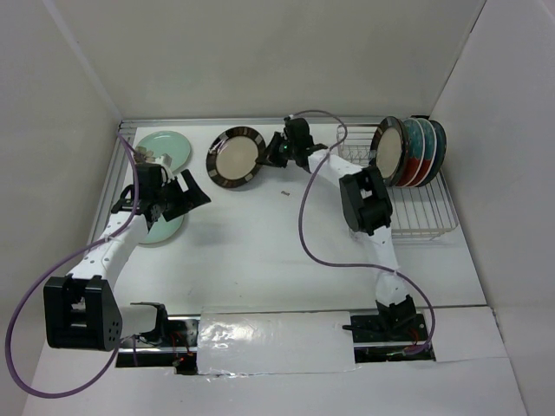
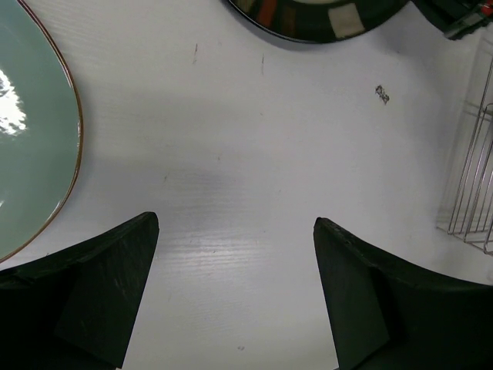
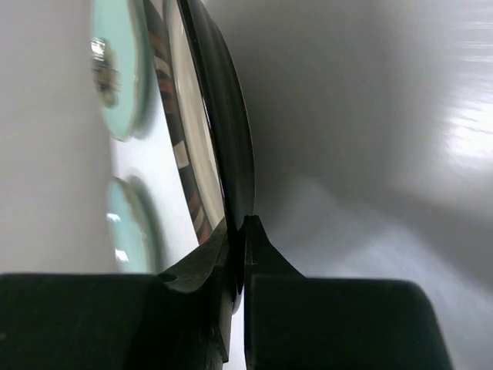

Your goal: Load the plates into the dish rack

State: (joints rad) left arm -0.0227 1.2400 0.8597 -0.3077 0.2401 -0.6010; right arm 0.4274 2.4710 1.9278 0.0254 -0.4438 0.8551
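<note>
Grip update from my two-arm rig: my right gripper (image 1: 277, 154) was pinched shut on the 3 o'clock edge of the cream plate (image 1: 236, 158) with the dark striped rim. That plate sat at about 12 o'clock on the white table (image 1: 260, 251), near the back wall. From the right wrist view the fingers (image 3: 266, 270) had the rim sandwiched between them and the plate showed edge-on, but I honestly couldn't tell whether it was off the table or just tipped. My left gripper (image 1: 186, 195) was spread wide with nothing between the jaws, hanging over bare table at roughly 9 o'clock. Two mint-green plates were over on that side, one (image 1: 166, 147) at 10 o'clock by the back corner and the other (image 1: 165, 227) just below it, partly hidden under the left arm. The dish rack (image 1: 421, 212) was at 2 o'clock, and a row of plates (image 1: 422, 156) stood on edge at its far end. The front one (image 1: 388, 149) was cream with a dark rim, with teal and red ones packed right behind it. A tiny dark speck (image 1: 285, 194) lay on the table between the striped plate and the rack.
</note>
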